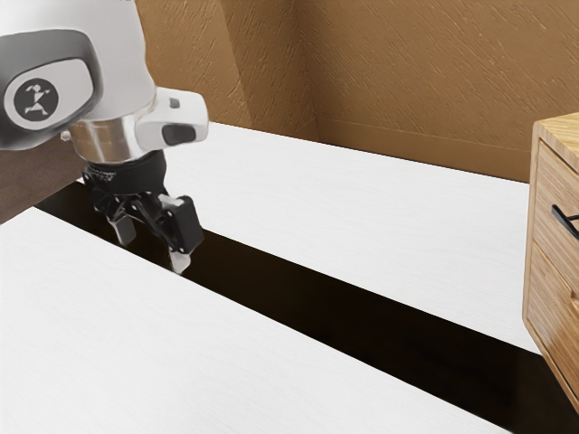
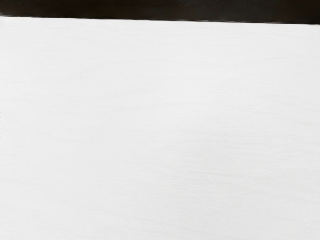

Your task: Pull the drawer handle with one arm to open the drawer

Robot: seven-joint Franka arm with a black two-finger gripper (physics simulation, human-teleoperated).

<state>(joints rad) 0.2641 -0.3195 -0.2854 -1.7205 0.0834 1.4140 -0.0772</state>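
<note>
A wooden drawer cabinet [image 1: 552,262] stands at the exterior view's right edge, partly cut off. A thin black handle [image 1: 564,220] sits on its upper drawer front, and the drawer front lies flush with the cabinet. My black gripper [image 1: 154,251] hangs at the exterior view's left, just above the table. Its fingers [image 1: 184,237] are spread open with nothing between them. In the wrist view the white table top [image 2: 160,135] lies under the hand.
The white table [image 1: 362,208] is crossed by a wide dark strip [image 1: 344,316] running from under the gripper toward the cabinet's base; it also appears as the dark strip [image 2: 160,9] in the wrist view. Brown textured walls [image 1: 407,63] stand behind.
</note>
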